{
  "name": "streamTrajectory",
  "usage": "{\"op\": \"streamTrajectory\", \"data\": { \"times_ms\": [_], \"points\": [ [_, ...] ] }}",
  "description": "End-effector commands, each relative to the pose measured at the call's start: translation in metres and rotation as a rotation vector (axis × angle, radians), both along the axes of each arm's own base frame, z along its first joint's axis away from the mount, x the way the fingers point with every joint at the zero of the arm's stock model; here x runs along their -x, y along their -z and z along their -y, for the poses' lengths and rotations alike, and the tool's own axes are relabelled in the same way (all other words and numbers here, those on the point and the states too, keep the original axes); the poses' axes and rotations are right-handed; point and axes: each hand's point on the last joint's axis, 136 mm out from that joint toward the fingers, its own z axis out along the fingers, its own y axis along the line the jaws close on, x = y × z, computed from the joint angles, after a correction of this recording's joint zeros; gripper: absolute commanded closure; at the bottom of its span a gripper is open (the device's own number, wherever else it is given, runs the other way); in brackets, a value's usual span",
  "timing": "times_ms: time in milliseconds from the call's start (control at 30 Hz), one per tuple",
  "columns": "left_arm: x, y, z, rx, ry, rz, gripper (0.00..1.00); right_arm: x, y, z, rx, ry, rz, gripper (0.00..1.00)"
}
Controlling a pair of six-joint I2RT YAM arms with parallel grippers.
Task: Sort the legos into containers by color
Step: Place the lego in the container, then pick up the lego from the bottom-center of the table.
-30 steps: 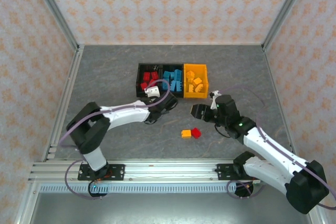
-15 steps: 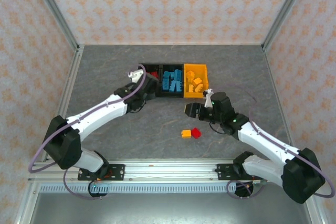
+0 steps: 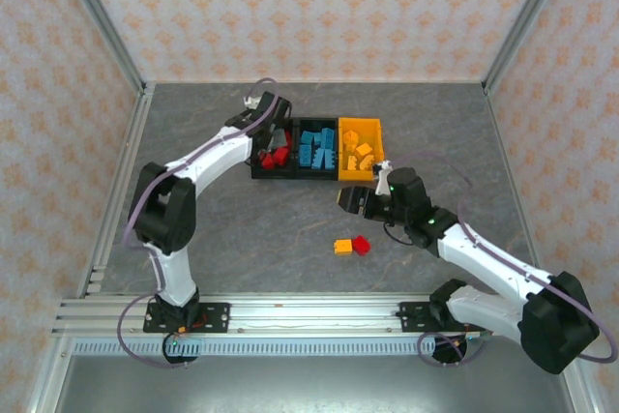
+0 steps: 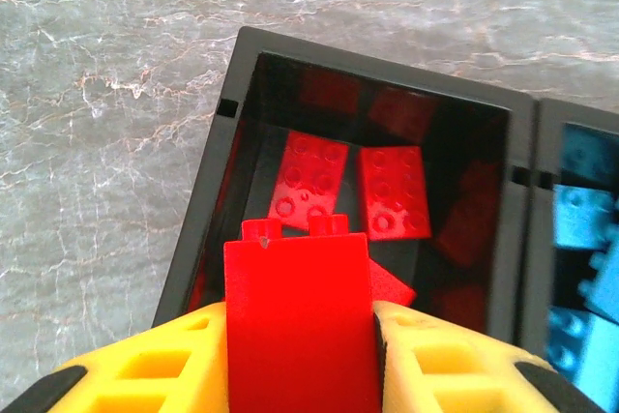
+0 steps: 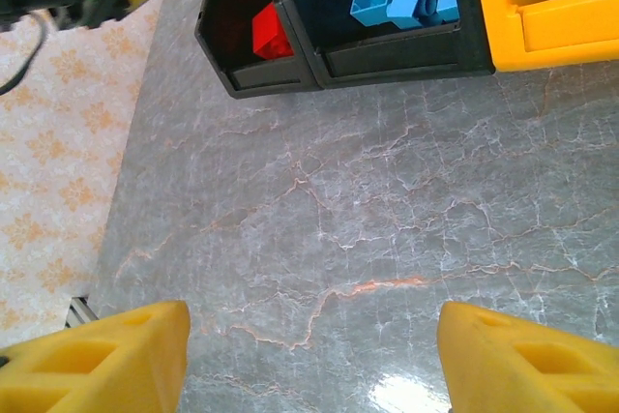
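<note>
Pinching a red brick (image 4: 300, 326) between my left fingers (image 4: 145, 374), I hold it directly above the left black bin (image 4: 387, 60), far-middle of the surface. My right fingers (image 5: 106, 355) gape wide, nearer the two loose bricks (image 3: 358, 245).

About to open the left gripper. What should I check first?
1. Grip on the red brick by the left gripper: ok.
2. Brick over the left black bin: ok.
3. Red pieces already in that bin, colour matches: ok.
4. Drop height: cannot tell.
5. Right gripper open over bare table: ok.
6. Sorting finished: not ok, an orange brick and a loose red brick lie on the table.
</note>
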Motion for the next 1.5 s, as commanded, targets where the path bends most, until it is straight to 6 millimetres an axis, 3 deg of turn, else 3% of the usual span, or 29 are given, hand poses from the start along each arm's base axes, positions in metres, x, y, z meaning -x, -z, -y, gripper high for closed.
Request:
{"op": "streamTrajectory", "data": {
  "times_ms": [0,167,400,533,733,900,1067,1200,1367,1467],
  "points": [
    [-0.011,0.008,-0.004,-0.045,0.02,-0.044,0.64,-0.004,-0.021,-0.001,-0.031,0.018,0.055,0.32],
    [-0.024,0.025,-0.003,-0.067,0.02,-0.076,0.63,-0.003,-0.021,0.002,-0.022,0.025,0.056,0.32],
    [-0.033,0.033,0.001,-0.067,0.016,-0.093,0.56,-0.003,-0.024,0.003,-0.018,0.032,0.065,0.32],
    [-0.032,0.031,0.003,-0.051,0.014,-0.091,0.47,-0.003,-0.025,0.005,-0.012,0.035,0.066,0.32],
    [-0.024,0.009,0.002,-0.024,0.012,-0.056,0.44,-0.006,-0.025,0.012,0.033,0.07,0.063,0.32],
    [-0.001,-0.028,0.009,0.06,0.061,0.02,0.4,-0.007,-0.014,0.027,0.144,0.118,0.003,0.31],
    [0.036,-0.043,0.028,0.159,0.182,0.047,0.38,0.002,0.008,0.039,0.255,0.144,-0.086,0.31],
    [0.072,-0.039,0.047,0.244,0.294,0.033,0.36,0.017,0.029,0.041,0.295,0.157,-0.179,0.31],
    [0.112,-0.023,0.058,0.292,0.362,-0.007,0.35,0.04,0.061,0.059,0.349,0.277,-0.39,0.26],
    [0.129,-0.013,0.061,0.308,0.377,-0.019,0.35,0.051,0.068,0.054,0.308,0.309,-0.456,0.22]
  ]
}}
